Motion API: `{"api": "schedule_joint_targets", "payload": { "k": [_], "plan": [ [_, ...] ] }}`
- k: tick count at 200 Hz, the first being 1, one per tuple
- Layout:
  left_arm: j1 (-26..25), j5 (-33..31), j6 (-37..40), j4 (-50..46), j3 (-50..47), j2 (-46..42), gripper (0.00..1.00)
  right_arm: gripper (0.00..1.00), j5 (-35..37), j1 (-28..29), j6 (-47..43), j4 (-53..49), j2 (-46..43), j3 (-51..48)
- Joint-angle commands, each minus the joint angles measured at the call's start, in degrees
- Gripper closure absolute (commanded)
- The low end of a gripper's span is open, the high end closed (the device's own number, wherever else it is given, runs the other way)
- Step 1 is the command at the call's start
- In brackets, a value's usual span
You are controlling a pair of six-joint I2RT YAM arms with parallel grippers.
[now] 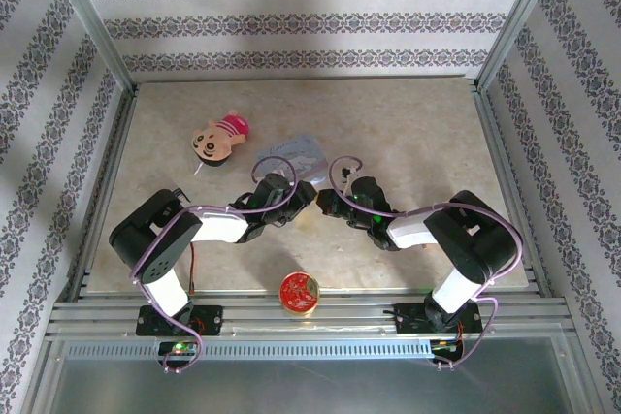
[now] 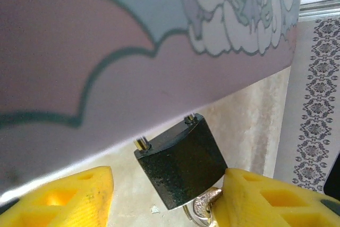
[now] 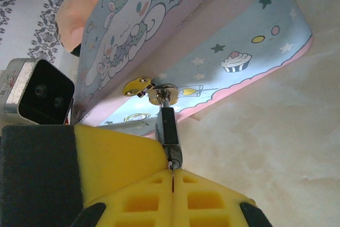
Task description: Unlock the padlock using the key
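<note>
Surface: beige stone-patterned bench (image 1: 417,133) between patterned-wallpaper walls (image 1: 291,7) carried the pale blue rectangular cartoon tin (image 3: 223,35).
Lock: tiny dark-and-silvery metal padlock (image 2: 180,166) hung by its shackle at the tin's gold clasp (image 3: 137,86), tethered there with its base facing both arms.
Left arm: left end effector (image 2: 167,192) was open, yellow fingers (image 2: 69,200) astride the padlock, one touching its corner, likely to steady it.
Right arm: right end effector (image 3: 172,178) was pinched closed just under the padlock's base, apparently on the small silvery key (image 2: 204,204); its blade was hidden.
</note>
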Motion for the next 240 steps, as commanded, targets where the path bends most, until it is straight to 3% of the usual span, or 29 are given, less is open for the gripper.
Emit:
{"api": "schedule_joint_targets", "payload": {
  "k": [1,34,61,136,159,218,240],
  "plan": [
    [-0.6,-4.4,0.1,7.2,-1.8,1.7,0.42,1.00,-0.8,0.5,1.1,5.6,0.5,1.6],
    [-0.6,-8.1,0.0,10.6,-3.0,1.9,0.35,1.00,-1.2,0.6,1.4,6.2,1.5,2.3],
    [-0.6,-8.3,0.5,14.1,-3.3,2.1,0.20,1.00,-1.3,0.7,1.5,6.3,2.1,2.9],
    [-0.4,-9.7,-3.2,15.1,-4.0,2.3,0.23,1.00,-0.8,0.9,2.7,6.4,2.7,3.0],
    [-0.2,-9.6,-3.7,15.3,-3.7,3.1,0.30,1.00,-0.2,1.0,5.0,6.3,2.9,2.7],
    [0.0,-8.2,-4.9,18.0,-3.2,5.5,0.60,1.00,0.4,1.8,6.8,6.0,2.9,2.6],
    [0.0,-8.3,-5.0,18.4,-3.5,5.5,0.62,1.00,0.3,2.0,7.2,6.1,3.5,2.7]
  ]
}}
